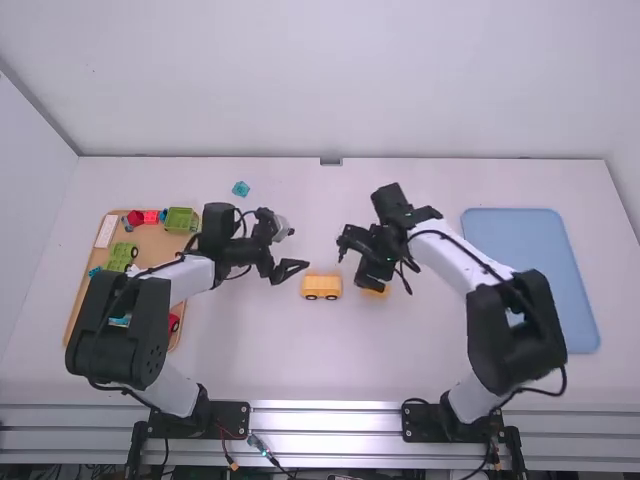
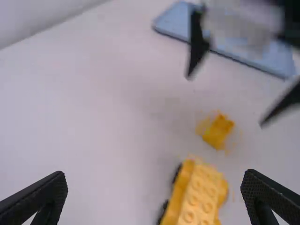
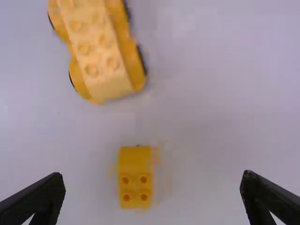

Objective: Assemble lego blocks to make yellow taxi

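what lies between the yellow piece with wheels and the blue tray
A small yellow block on the table, with the open right pincer above it. The left wrist view shows the block between the wheeled piece and the tray.

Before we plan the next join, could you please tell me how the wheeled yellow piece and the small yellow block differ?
The wheeled piece is longer and wider; the small block is compact. The wheeled piece has black wheels along its sides, while the small block shows none. The wheeled piece carries more studs, whereas the small block has four at one end. Both are yellow and rest on the table.
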Controlling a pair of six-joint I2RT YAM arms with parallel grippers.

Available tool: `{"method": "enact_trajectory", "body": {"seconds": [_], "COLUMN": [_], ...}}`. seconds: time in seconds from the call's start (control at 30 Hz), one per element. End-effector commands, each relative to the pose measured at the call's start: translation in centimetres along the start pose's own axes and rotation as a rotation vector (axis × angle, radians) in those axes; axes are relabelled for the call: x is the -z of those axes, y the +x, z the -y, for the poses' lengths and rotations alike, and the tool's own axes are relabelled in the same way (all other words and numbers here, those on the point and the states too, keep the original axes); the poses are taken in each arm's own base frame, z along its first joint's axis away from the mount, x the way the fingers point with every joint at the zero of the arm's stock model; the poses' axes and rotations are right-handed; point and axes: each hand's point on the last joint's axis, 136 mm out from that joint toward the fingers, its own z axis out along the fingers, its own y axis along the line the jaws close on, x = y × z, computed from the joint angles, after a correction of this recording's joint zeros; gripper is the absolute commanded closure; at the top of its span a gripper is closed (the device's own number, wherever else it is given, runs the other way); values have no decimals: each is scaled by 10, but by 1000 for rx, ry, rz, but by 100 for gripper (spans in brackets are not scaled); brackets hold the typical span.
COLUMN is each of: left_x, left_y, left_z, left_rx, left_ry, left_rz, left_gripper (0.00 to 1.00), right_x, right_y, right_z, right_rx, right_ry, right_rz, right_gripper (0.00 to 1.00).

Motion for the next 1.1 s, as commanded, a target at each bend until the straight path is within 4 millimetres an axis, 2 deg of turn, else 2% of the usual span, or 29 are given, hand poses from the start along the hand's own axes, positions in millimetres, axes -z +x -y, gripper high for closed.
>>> {"method": "enact_trajectory", "body": {"seconds": [0.0, 0.2, 0.37, 0.4, 0.53, 0.67, 0.83, 0.9, 1.07], "left_x": [2, -12, -24, -26, -24, -25, -24, -23, -24], "left_y": [-3, 18, 32, 34, 34, 34, 31, 29, 30], "left_z": [19, 28, 35, 36, 35, 38, 43, 45, 49], "left_rx": [-267, -268, -311, -314, -278, -246, -210, -206, -197], "left_ry": [88, 141, 178, 185, 180, 189, 217, 229, 240], "left_rz": [49, 19, 0, 0, -2, -6, 15, 32, 26], "left_gripper": [1, 1, 1, 1, 1, 1, 1, 1, 1], "right_x": [-5, -24, -31, -34, -41, -44, -50, -53, -58], "right_y": [2, 27, 42, 47, 55, 60, 73, 78, 80], "right_z": [-26, -31, -38, -38, -44, -46, -34, -27, -24], "right_rx": [-2, -63, -54, -53, -28, -19, -64, -80, -59], "right_ry": [-122, -101, -60, -37, 5, 30, 51, 38, 2], "right_rz": [196, 394, 469, 468, 486, 492, 494, 516, 571], "right_gripper": [1, 1, 0, 3, 15, 18, 20, 22, 29]}}
